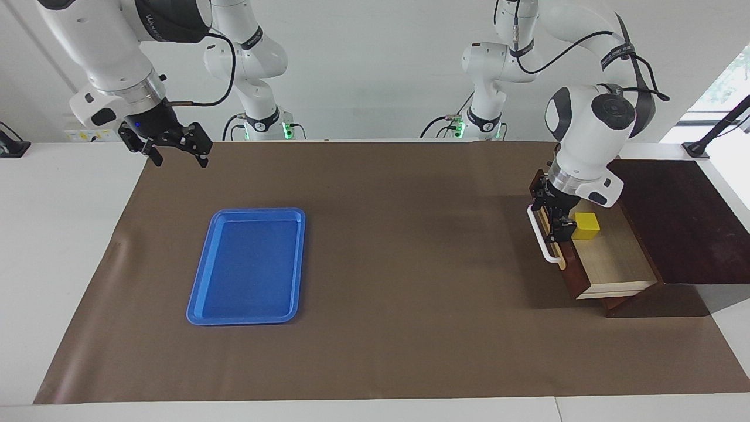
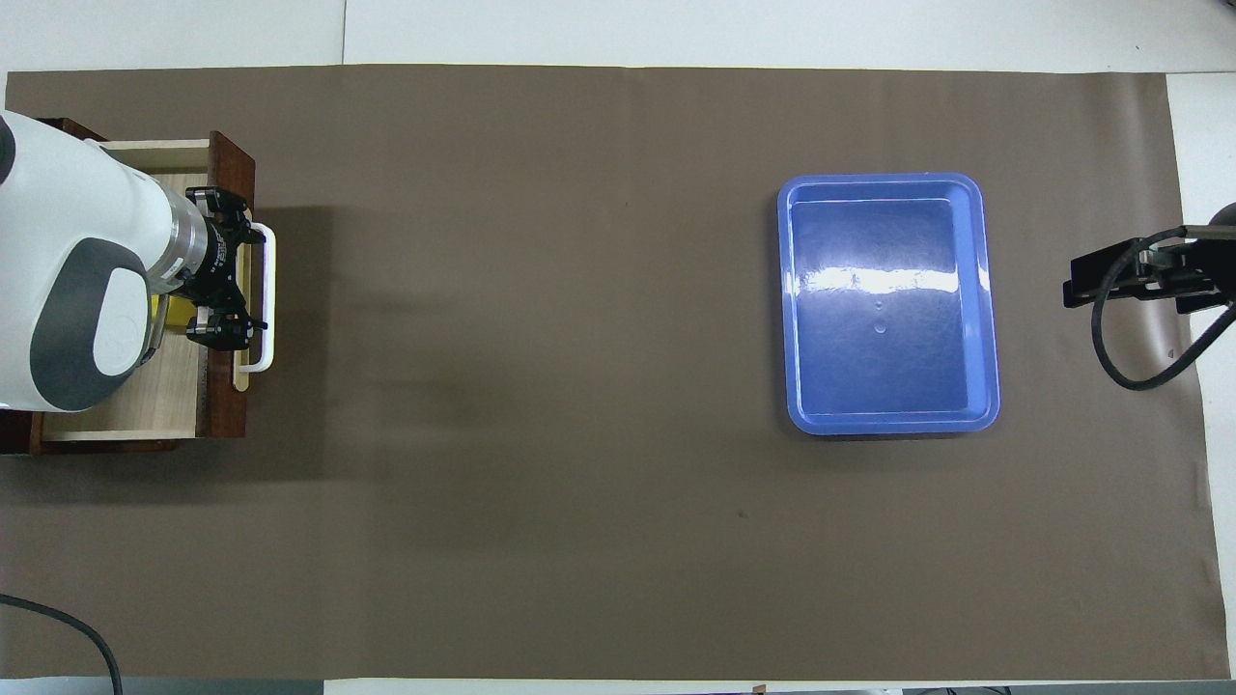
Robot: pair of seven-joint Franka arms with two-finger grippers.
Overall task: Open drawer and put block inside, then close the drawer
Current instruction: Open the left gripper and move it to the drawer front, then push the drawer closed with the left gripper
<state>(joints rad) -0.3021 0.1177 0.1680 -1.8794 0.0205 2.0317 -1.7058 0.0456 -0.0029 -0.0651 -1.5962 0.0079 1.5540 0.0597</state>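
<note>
Two arms at table. Right gripper (image 1: 176, 153) up in air over brown mat's (image 1: 398, 234) edge at right arm's end, waiting, fingers spread, nothing held. Left gripper (image 1: 556, 220) low at drawer's (image 1: 609, 264) front, by white handle (image 1: 540, 235); its fingers are parted wide. Drawer pulled out of dark box (image 1: 679, 223), pale inside showing. Yellow block (image 1: 586, 226) sits inside drawer, just beside left gripper, mostly hidden under arm from overhead. Blue tray (image 1: 246, 266) lies flat on mat toward right arm's end, about as far from robots as right gripper, well apart from drawer.
</note>
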